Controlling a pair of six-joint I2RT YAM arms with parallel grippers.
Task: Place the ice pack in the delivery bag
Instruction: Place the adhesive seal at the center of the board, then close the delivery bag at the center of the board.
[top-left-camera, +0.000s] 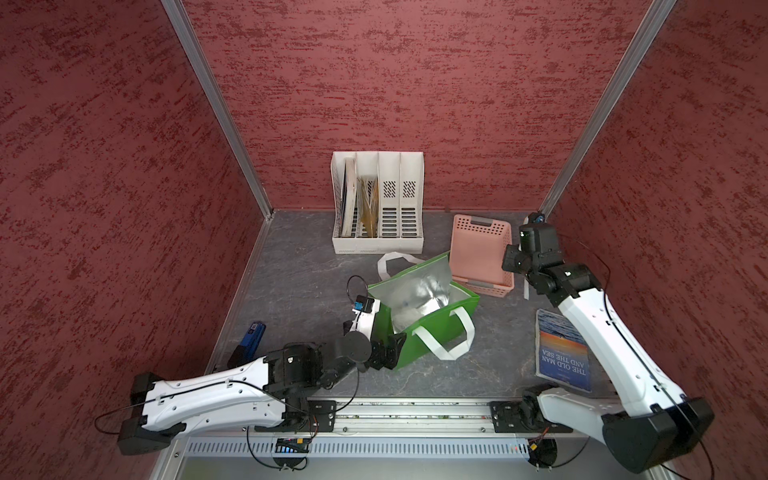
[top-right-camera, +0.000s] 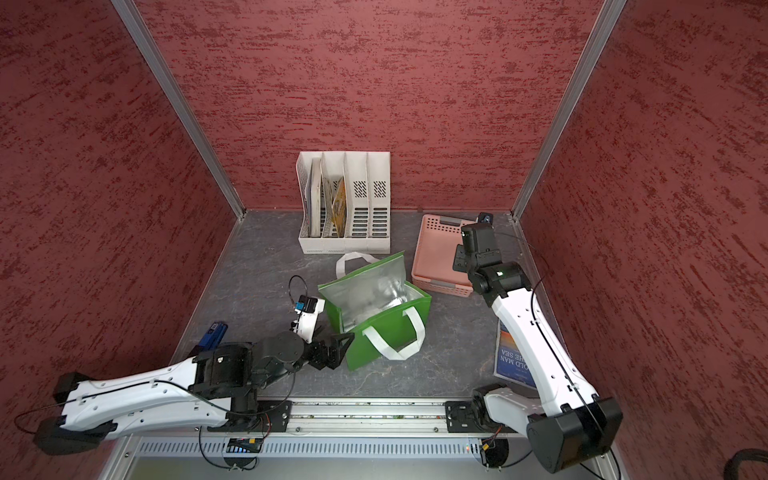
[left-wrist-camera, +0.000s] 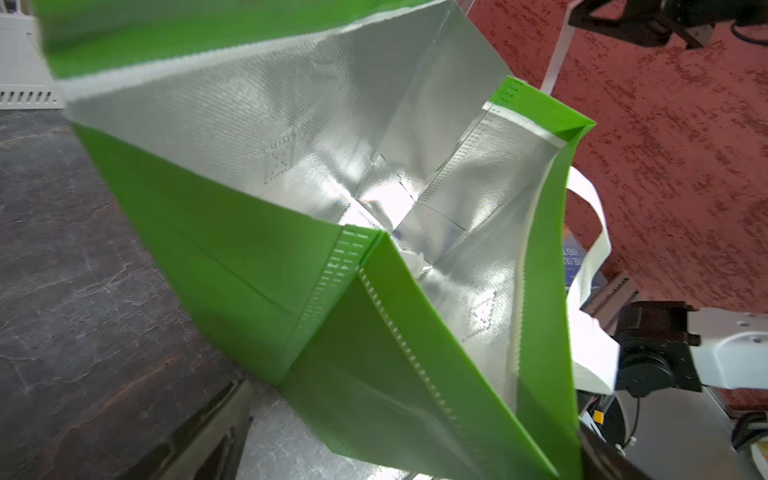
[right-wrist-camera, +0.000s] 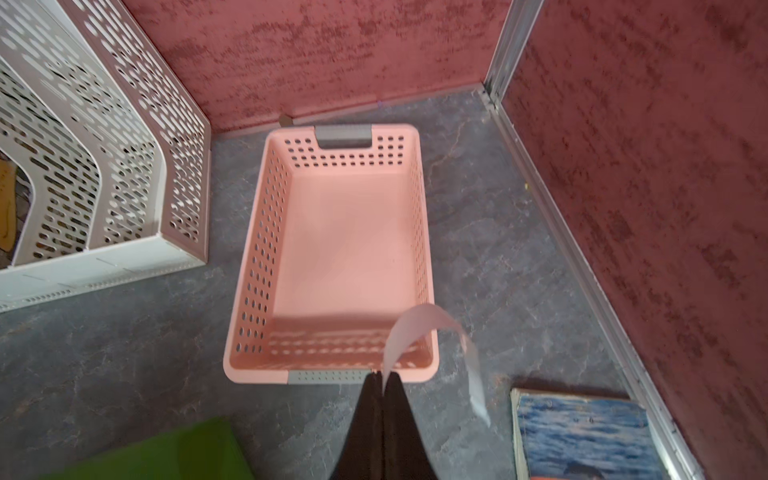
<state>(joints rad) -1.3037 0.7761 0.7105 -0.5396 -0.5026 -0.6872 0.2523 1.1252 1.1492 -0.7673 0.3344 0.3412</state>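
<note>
1. While the green bag (top-left-camera: 432, 332) stands open in the middle of the table with its silver lining showing, something pale and see-through with faint blue marks lies on its floor. I take that for the ice pack (left-wrist-camera: 411, 257), though the glare off the foil stops me being sure.
2. The left gripper (top-left-camera: 388, 345) sits at the bag's near corner with its jaws spread wide and nothing in them. In its wrist view, the bag's green end wall lies between the two fingers.
3. The right gripper (right-wrist-camera: 380, 376) hangs over the near end of the empty pink basket (right-wrist-camera: 249, 266), apart from the bag. Its fingers are pressed together, and a thin white strip (right-wrist-camera: 415, 320) curls out from between the tips.
4. The pack looks like a soft pouch, so I'd expect it to be heavy for its size, saggy and slick. A grip across its middle or along a sealed edge should hold better than a shallow pinch at a corner.
5. The bag looks light and floppy. Its walls would likely give or slide if nudged, so the left arm should back off without catching that corner.
</note>
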